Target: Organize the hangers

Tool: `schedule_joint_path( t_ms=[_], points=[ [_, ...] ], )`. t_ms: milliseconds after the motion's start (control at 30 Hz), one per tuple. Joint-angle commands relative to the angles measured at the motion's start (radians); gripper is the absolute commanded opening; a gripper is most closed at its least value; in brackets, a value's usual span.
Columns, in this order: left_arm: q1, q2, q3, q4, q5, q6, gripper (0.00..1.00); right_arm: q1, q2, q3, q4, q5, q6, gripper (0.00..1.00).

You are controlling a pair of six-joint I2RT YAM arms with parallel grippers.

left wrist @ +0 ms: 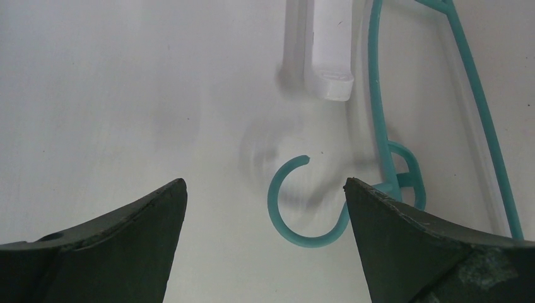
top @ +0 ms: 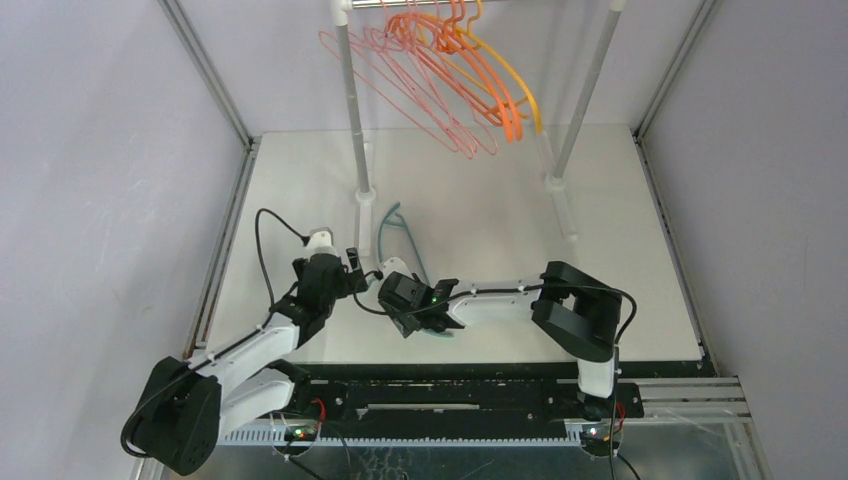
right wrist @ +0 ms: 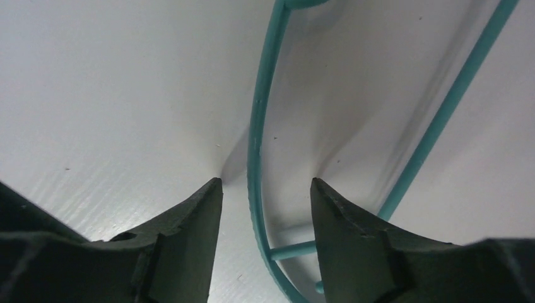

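The right hand (right wrist: 265, 181), fingers spread, is straddling one rail of the teal hanger (right wrist: 255, 145) lying on the worktop (right wrist: 113, 95), while the left hand (left wrist: 265, 184), also spread, is framing its hook.

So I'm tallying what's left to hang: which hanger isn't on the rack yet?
The teal hanger, flat on the table by the rack's pole; the pink ones and orange ones hang from the bar.

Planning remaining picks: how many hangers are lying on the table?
1: the teal hanger lies flat beside the rack foot, the right gripper straddling its bar. Others may be hidden.
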Motion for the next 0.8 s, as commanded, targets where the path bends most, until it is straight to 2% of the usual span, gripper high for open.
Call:
schedule_joint_path(
  t_ms=[0,67,133,167,267,300,433,567,767],
  points=[
    [0.007,-0.033,0.038,0.023,0.005,-0.019,0.99,0.005,0.025,0.038,0.003,0.017,0.000,0.57],
    [0.007,-0.037,0.037,0.023,0.003,-0.020,0.99,0.005,0.036,0.038,-0.006,0.024,0.014,0.54],
    [0.008,-0.040,0.037,0.023,0.005,-0.019,0.99,0.005,0.047,0.039,-0.018,0.029,0.029,0.45],
    [0.007,-0.042,0.037,0.022,0.005,-0.018,0.99,0.006,0.054,0.038,-0.023,0.032,0.036,0.38],
    [0.008,-0.047,0.034,0.021,0.005,-0.019,1.00,0.005,0.069,0.038,-0.043,0.045,0.059,0.06],
    [0.007,-0.051,0.032,0.020,0.003,-0.019,0.99,0.005,0.073,0.038,-0.051,0.053,0.068,0.00],
    [0.007,-0.069,0.028,0.018,-0.011,-0.017,0.99,-0.014,0.061,0.028,-0.073,0.078,0.104,0.00],
    [0.007,-0.090,0.020,0.016,-0.017,-0.017,0.99,-0.079,-0.023,-0.024,-0.072,0.056,0.116,0.00],
    [0.007,-0.089,0.019,0.024,-0.008,-0.018,1.00,-0.236,-0.296,-0.214,0.040,-0.177,0.137,0.00]
  ],
)
